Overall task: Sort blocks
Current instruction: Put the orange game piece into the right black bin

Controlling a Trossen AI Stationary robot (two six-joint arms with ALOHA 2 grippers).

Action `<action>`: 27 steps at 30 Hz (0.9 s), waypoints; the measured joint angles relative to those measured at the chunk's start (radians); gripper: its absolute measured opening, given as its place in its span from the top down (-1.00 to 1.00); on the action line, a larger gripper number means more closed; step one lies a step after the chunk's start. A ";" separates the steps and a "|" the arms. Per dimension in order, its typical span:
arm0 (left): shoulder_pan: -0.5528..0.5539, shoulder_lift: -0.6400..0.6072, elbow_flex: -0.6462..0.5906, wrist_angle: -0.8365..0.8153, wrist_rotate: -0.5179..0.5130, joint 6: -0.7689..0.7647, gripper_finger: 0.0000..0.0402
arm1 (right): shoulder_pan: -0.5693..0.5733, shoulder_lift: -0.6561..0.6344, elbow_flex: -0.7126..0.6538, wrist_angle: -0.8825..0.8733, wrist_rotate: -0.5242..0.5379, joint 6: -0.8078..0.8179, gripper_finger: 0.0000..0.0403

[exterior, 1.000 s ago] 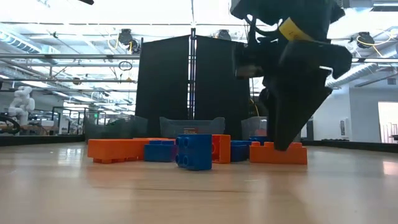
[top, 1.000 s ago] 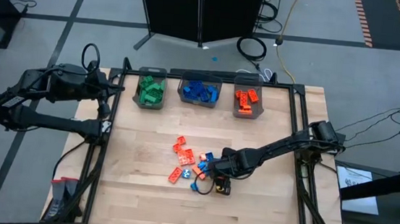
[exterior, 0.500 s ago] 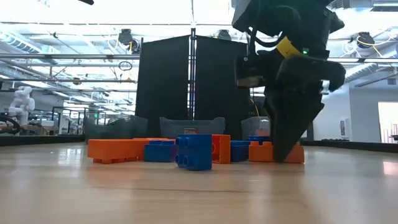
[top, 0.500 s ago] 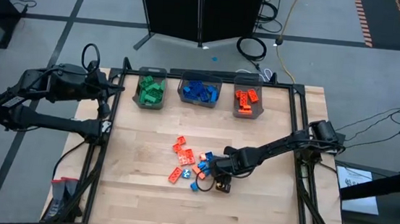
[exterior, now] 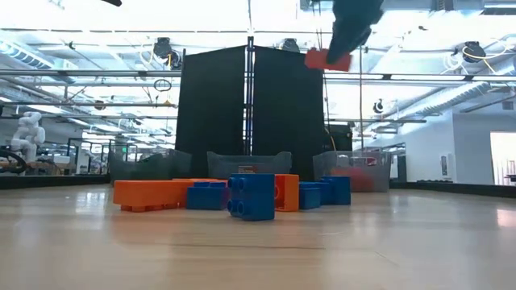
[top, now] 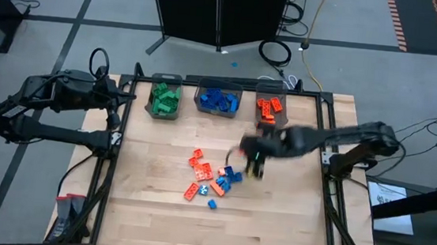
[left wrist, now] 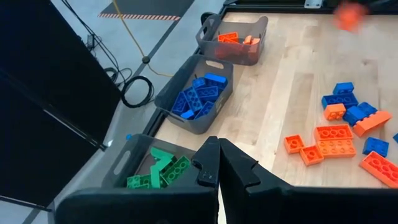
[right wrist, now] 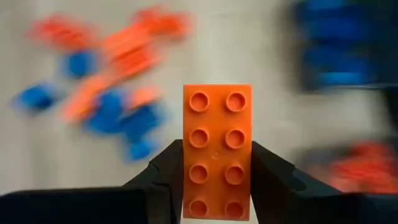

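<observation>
My right gripper (right wrist: 217,190) is shut on an orange-red two-by-four block (right wrist: 217,149) and hangs high above the table (exterior: 327,59), beside the loose pile of orange-red and blue blocks (top: 212,177). In the high view the right gripper (top: 256,167) shows blurred beside the pile, between it and the orange bin (top: 271,111). Some of the pile's blocks lie tipped on their sides on the wood. My left gripper (left wrist: 217,167) is shut and waits at the table's left edge (top: 121,98), near the green bin (top: 163,99). My right gripper pinches the block's two long sides (right wrist: 186,180) between its two fingers (right wrist: 163,173), at the end nearer the wrist. The fingers slant down from above and lie along the block. The studded top faces the wrist camera, and the block is lifted clear of the table.
Three grey bins stand along the far edge: green blocks at the left, blue blocks (top: 218,99) in the middle, orange-red ones at the right. A black metal frame (top: 329,132) borders the table. Bare wood lies near the pile and to its left and right.
My right gripper closed on the orange-red block at the pile's near right side, then rose fast and swung toward the far edge and the bins. The block has left the table and hangs high in the hold. The pile stayed put.
</observation>
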 joint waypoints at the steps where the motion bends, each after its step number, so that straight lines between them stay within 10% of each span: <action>1: 0.000 0.000 0.000 0.000 0.000 0.000 1.00 | -0.041 -0.024 0.003 -0.009 0.045 -0.007 0.41; 15: 0.000 0.000 0.000 0.000 0.001 -0.053 1.00 | -0.707 -0.048 -0.059 -0.025 0.093 -0.025 0.41; 27: 0.000 0.000 0.000 0.001 0.002 -0.054 1.00 | -0.786 0.067 -0.297 0.192 -0.108 -0.005 0.41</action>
